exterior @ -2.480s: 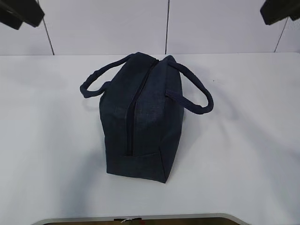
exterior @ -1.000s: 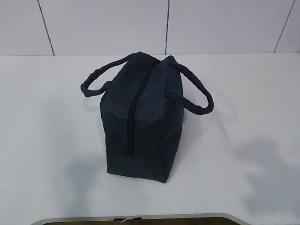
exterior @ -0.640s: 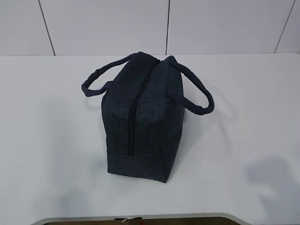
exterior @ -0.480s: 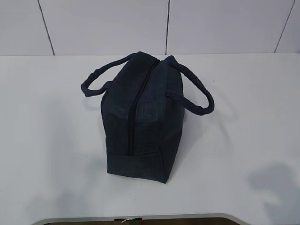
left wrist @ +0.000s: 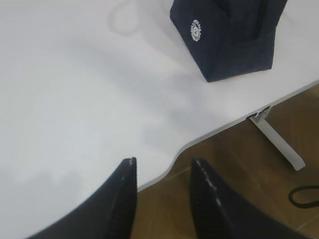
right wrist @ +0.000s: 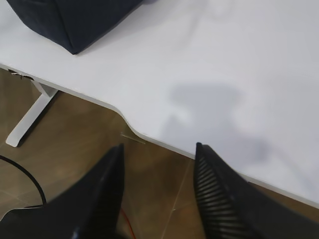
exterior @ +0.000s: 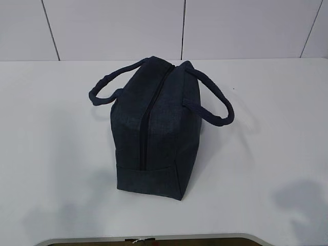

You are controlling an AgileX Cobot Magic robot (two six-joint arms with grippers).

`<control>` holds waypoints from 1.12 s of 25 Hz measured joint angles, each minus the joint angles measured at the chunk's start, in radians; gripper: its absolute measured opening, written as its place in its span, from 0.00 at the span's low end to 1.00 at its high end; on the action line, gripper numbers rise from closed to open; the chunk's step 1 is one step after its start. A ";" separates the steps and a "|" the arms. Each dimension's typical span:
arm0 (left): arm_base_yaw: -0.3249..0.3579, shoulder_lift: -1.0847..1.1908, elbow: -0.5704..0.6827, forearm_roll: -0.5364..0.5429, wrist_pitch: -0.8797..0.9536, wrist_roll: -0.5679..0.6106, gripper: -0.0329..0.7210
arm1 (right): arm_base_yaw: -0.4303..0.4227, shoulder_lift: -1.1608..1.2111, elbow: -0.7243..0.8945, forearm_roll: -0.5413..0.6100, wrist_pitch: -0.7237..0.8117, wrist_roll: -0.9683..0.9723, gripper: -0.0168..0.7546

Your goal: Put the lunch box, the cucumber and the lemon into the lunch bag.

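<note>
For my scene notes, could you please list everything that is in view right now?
bag: one, dark navy, upright mid-table, zipper closed
handles: two, navy, drooping to either side of the bag
logo: one, white, round, on the bag's side
table: one, white, under the bag
table leg: one, white, on the brown floor
cable: one, black, on the floor
wall panels: white, behind the table
left gripper: one, black, open, nothing in it, above the table edge
right gripper: one, black, open, nothing in it, above the table edge
</note>
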 joint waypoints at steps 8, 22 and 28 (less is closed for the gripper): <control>0.032 0.000 0.001 0.004 0.000 -0.002 0.37 | -0.036 -0.066 0.000 -0.014 0.000 0.000 0.51; 0.198 0.000 0.004 0.004 -0.002 -0.004 0.37 | -0.301 -0.113 0.000 -0.034 0.000 -0.002 0.51; 0.199 0.000 0.004 0.004 -0.002 -0.004 0.37 | -0.303 -0.113 0.000 -0.034 -0.001 -0.002 0.51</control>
